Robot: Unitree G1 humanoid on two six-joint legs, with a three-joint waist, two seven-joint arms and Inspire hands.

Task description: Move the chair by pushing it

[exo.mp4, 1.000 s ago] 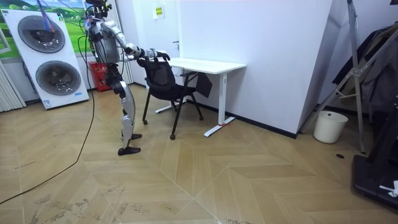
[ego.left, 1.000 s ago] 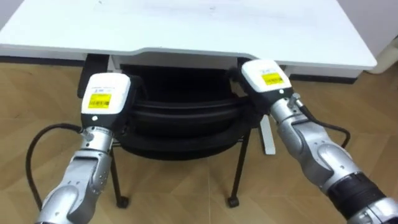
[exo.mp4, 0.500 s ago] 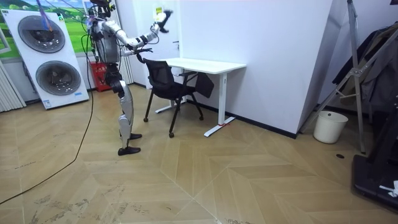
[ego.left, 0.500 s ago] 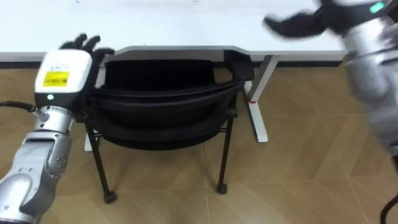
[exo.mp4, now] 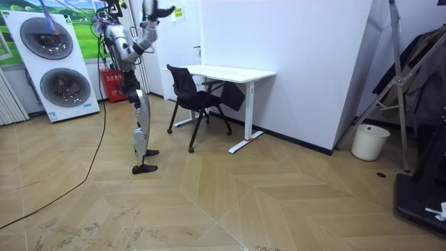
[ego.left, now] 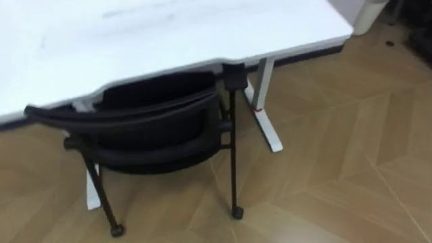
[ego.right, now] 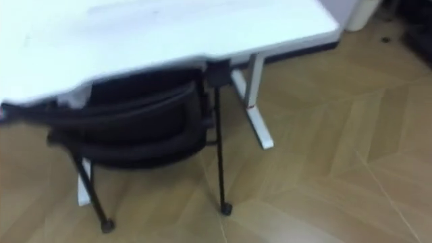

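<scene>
- Desk [ego.left: 169,34], white: top bare, open from above.
- Chair [ego.left: 148,128], black: seat tucked under the desk, backrest along its near edge, blocking the space beneath.
- Desk foot [ego.left: 265,125], white: just beside the chair's right legs, with a narrow gap between.
- Wooden floor [ego.left: 351,155]: open to the right of the desk and, in the room view, between robot and chair.
- Stacked washing machines [exo.mp4: 52,63]: near, behind the robot.
- White bin [exo.mp4: 368,141] and rack of dark clothes [exo.mp4: 425,70]: well apart, at the room view's right.

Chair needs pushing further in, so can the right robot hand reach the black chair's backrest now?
Probably not yet: the right robot hand is raised above head height, well above the black office chair at the white desk. Nothing blocks its way down.
</scene>
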